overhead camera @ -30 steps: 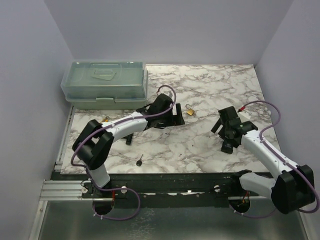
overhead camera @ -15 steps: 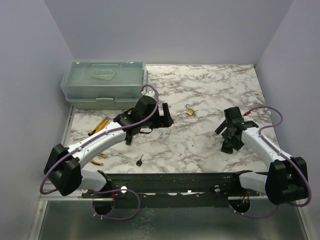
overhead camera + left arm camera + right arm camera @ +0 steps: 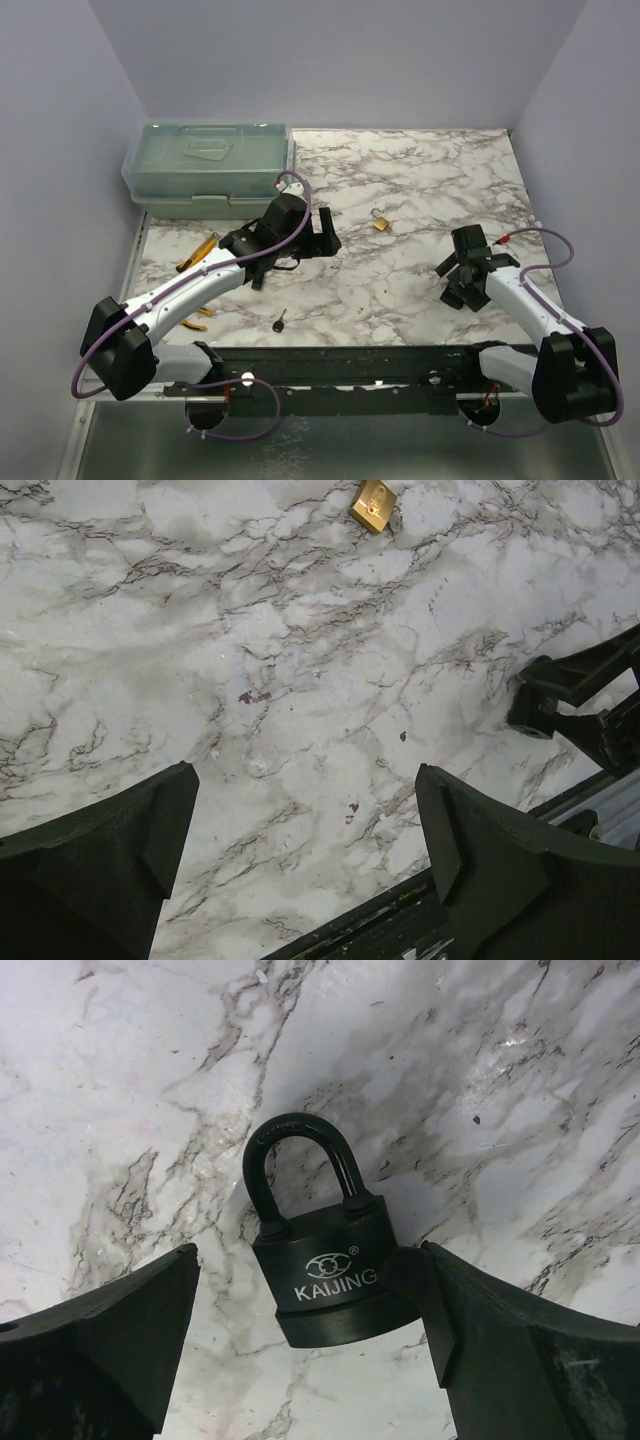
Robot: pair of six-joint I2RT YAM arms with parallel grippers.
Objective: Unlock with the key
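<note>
key (image 3: 280,321): flat on bench (image 3: 420,175), near front edge, 7 o'clock from left end effector (image 3: 328,232) | left end effector: released, empty | brass padlock (image 3: 380,221): at its 3 o'clock | right end effector (image 3: 462,290): released, straddling black padlock (image 3: 325,1270), shackle toward 12 o'clock | risk: tiny key skids off edge under fingers; off-centre squeeze twists black padlock; key may fit the other padlock

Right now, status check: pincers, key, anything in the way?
Both open: left pincer over bare marble tabletop, right pincer straddling black KAIJING padlock. Untouched: small black-headed metal key, flat near tabletop's front edge. Nothing on it.
</note>
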